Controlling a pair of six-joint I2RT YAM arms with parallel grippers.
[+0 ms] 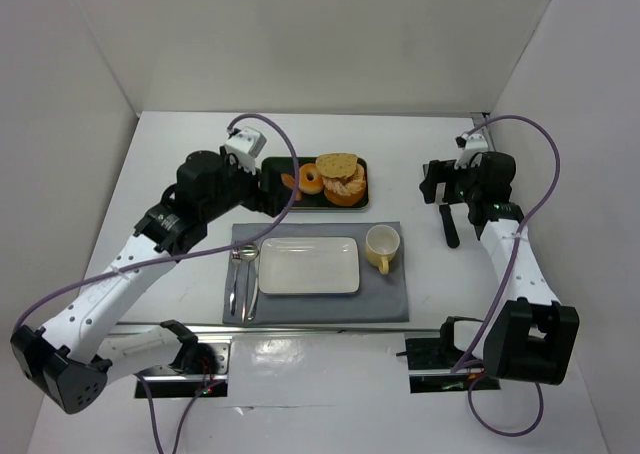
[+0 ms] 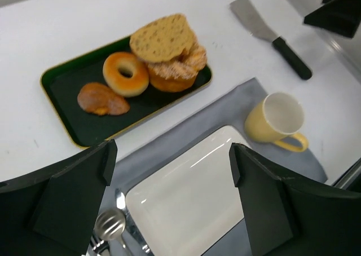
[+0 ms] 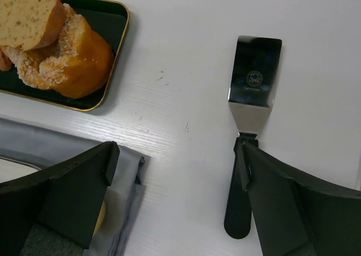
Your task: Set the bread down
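Observation:
The bread (image 2: 101,98) is a small orange-brown glossy roll lying at the left end of a dark green tray (image 2: 62,81), next to a ring donut (image 2: 126,73). In the top view the bread (image 1: 289,182) lies just right of my left gripper (image 1: 268,196). In the left wrist view that gripper (image 2: 172,160) is open and empty, hovering high near the tray's left end, apart from the bread. My right gripper (image 3: 176,157) is open and empty above bare table, beside a spatula (image 3: 251,81).
The tray also holds tan loaf slices (image 2: 162,38) stacked on a sugared bun (image 3: 73,58). A grey mat (image 1: 390,294) carries the white plate (image 1: 308,265), a yellow cup (image 1: 382,246) and cutlery (image 1: 241,274). The spatula (image 1: 449,224) lies right of the mat. White walls surround the table.

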